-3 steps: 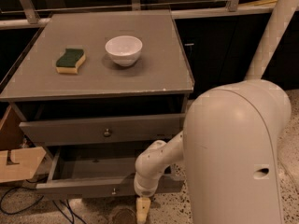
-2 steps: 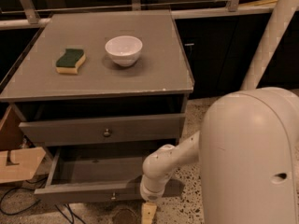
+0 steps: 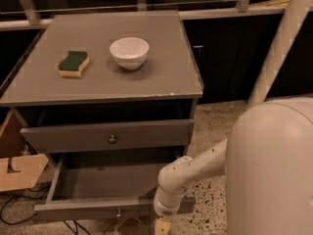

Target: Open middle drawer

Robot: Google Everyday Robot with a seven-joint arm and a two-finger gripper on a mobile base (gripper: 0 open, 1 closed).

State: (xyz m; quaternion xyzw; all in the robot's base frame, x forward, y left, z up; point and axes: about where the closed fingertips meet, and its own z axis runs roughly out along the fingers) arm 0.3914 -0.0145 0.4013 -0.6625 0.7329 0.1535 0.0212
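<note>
The middle drawer [image 3: 98, 207] is pulled far out of the grey cabinet, and its shallow inside shows bare. Its small round knob [image 3: 119, 213] sits at the centre of the front panel. My gripper [image 3: 163, 225] hangs at the bottom edge of the view, just below the right part of that front panel and right of the knob. It is apart from the knob. My white arm [image 3: 190, 173] reaches over the drawer's right front corner.
Above it another grey drawer [image 3: 73, 137] with a knob [image 3: 112, 138] stands out a little. On the cabinet top [image 3: 156, 67] are a white bowl [image 3: 129, 52] and a green-yellow sponge [image 3: 74, 63]. A cardboard box [image 3: 19, 173] and cables [image 3: 14, 207] lie at the left. My white body [image 3: 274, 170] fills the right.
My arm and gripper have shifted right and down toward the bottom edge. My body has moved right in the view. The middle drawer has slid further out.
</note>
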